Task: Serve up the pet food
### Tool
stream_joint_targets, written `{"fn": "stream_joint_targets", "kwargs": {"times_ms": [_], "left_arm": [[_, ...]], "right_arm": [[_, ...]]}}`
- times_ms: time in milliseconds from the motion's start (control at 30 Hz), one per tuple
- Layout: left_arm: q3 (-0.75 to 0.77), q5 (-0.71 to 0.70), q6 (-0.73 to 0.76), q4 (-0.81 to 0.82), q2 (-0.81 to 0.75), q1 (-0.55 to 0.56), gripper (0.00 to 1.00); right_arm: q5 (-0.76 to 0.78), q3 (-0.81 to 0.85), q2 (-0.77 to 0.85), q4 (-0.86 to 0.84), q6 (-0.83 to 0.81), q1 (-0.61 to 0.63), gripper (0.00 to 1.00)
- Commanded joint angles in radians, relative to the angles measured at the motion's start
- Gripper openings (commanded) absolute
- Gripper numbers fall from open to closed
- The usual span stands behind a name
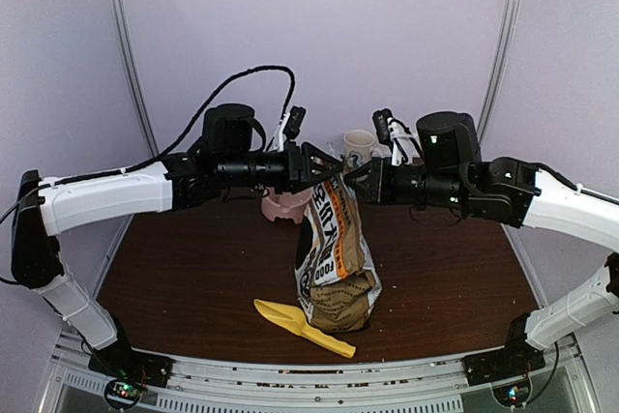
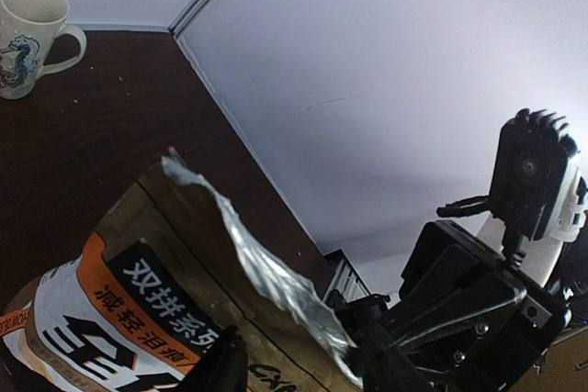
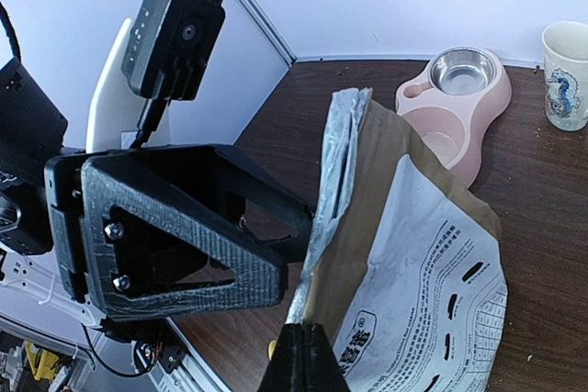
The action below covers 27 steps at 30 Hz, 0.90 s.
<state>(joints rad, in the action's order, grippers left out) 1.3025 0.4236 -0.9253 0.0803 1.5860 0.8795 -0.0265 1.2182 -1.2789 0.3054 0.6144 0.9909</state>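
Bag (image 1: 334,249), tan and white with printed lettering, stands upright in the middle of the table (image 1: 193,268), its foil-lined top edge (image 3: 335,153) raised between my two arms. My right fingers (image 1: 360,175) are pressed together on the right end of that edge, pinching it flat. My left fingers (image 1: 327,166) meet the same edge from the left, one black finger lying against the foil. Whether they grip it or only stand partly closed around it, I cannot tell. The pet food is hidden from me, since no view looks into the bag. A pink double bowl (image 1: 285,205) sits just beyond the bag to the far left, and a printed mug (image 1: 358,147) stands farther back. A yellow scoop (image 1: 303,326) lies just beside the bag's base on the near side.
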Motion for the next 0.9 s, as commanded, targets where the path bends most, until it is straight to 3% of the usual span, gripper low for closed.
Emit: {"fn": "stream_joint_targets", "kwargs": {"times_ms": [0, 467, 867], "left_arm": [[0.038, 0.048, 0.0, 0.044, 0.022, -0.007, 0.44], [0.04, 0.075, -0.022, 0.053, 0.056, -0.007, 0.3], [0.05, 0.114, -0.05, 0.079, 0.09, -0.007, 0.31]], "right_arm": [[-0.035, 0.005, 0.041, 0.021, -0.017, -0.001, 0.0], [-0.02, 0.013, 0.041, 0.047, -0.042, -0.003, 0.0], [-0.09, 0.038, 0.03, 0.075, -0.118, -0.002, 0.0]]}}
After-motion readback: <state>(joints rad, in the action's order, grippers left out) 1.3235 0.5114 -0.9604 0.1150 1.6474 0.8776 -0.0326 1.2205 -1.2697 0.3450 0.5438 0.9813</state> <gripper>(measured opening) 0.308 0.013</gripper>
